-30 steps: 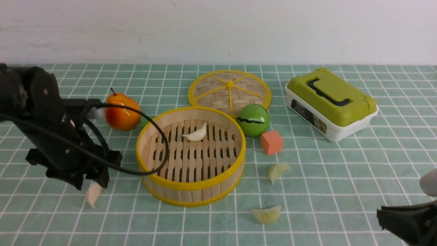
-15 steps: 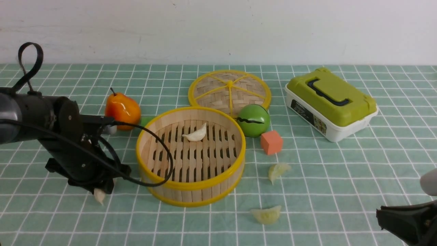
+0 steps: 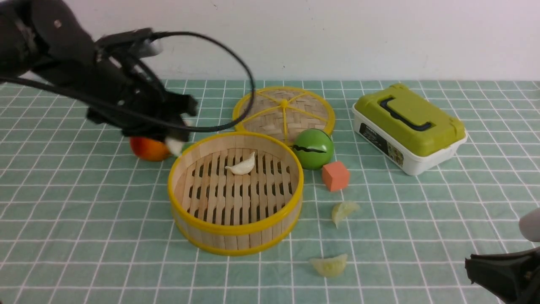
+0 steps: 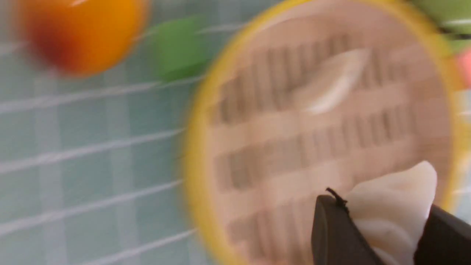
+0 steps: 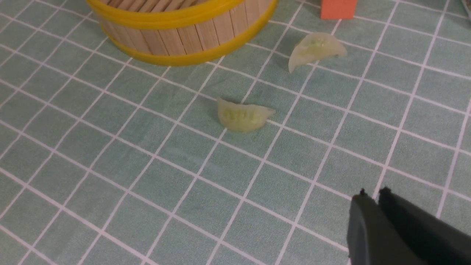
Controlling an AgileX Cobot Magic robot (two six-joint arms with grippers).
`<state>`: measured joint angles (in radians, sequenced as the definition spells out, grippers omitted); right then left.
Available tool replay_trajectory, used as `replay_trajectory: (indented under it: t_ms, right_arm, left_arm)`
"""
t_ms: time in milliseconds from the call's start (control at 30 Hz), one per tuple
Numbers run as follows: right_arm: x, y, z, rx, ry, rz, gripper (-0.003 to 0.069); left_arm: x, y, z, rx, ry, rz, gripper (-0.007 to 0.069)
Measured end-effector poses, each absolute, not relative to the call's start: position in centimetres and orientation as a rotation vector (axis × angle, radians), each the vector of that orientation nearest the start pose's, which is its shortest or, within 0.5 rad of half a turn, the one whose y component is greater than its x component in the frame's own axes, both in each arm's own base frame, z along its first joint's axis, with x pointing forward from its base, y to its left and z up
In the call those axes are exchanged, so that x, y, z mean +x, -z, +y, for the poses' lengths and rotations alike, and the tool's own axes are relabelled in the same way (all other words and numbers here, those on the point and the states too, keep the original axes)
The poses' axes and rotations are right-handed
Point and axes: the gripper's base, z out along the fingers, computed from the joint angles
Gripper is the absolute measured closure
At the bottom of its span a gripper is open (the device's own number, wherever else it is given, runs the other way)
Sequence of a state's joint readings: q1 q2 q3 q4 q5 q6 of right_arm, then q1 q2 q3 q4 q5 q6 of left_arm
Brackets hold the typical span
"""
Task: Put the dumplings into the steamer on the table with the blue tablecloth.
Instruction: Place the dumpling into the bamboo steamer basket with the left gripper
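- The left gripper (image 3: 175,141) is about half closed, pinching a white dumpling (image 4: 392,200) between its jaws, with the pleated end poking out past the tips. The grip looks solid to me, though the wrist view is pretty motion-smeared.
- It's up off the tablecloth (image 3: 84,202). The steamer (image 3: 236,231) sits below it and off to its right, a bit back toward the robot. From the front, the dumpling hangs right about at the far-left rim, so I'd say it's not over the slats yet.
- So it needs to go right and inward until the slatted floor is under the tips, then let go. A second white dumpling (image 3: 242,165) is lying in there toward the far side, with loads of bare floor around it.
- The right gripper (image 5: 371,198) is pinched shut with nothing in it, sitting well above the cloth.
- The nearer yellow-green dumpling (image 5: 243,117) and the other yellow-green dumpling (image 5: 315,49) lie on the cloth ahead of it, well away from the left arm. I reckon those are its job. The nearer one's long axis runs side to side as the robot faces it.
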<state>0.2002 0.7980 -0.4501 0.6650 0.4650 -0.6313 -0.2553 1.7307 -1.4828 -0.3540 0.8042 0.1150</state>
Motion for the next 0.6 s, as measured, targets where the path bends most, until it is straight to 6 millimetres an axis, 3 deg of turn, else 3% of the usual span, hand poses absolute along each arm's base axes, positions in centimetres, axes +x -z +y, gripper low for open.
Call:
replay_trajectory:
  t_ms: [67,133,167,267,400,600]
  right_arm:
    - [14.1,-25.7,5.4,-0.398,-0.410,2.173,0.0616]
    - [14.1,-25.7,5.4,-0.398,-0.410,2.173,0.0616]
    - [14.1,-25.7,5.4,-0.399,-0.409,2.173,0.0616]
    - [14.1,-25.7,5.4,-0.401,-0.406,2.173,0.0616]
    - [14.1,-25.6,5.4,-0.407,-0.400,2.173,0.0613]
    - [14.1,-25.6,5.4,-0.407,-0.400,2.173,0.0607]
  left_arm:
    - [37.4,-29.7,-15.0,0.355,0.497,2.507,0.0424]
    - [37.9,-28.5,-16.7,0.408,0.497,2.516,0.0424]
    - [38.7,-26.9,-18.4,0.464,0.483,2.535,0.0424]
    - [40.6,-23.0,-20.9,0.554,0.433,2.578,0.0424]
    - [42.8,-20.5,-22.1,0.579,0.390,2.584,0.0424]
    - [44.0,-19.9,-22.4,0.580,0.356,2.573,0.0424]
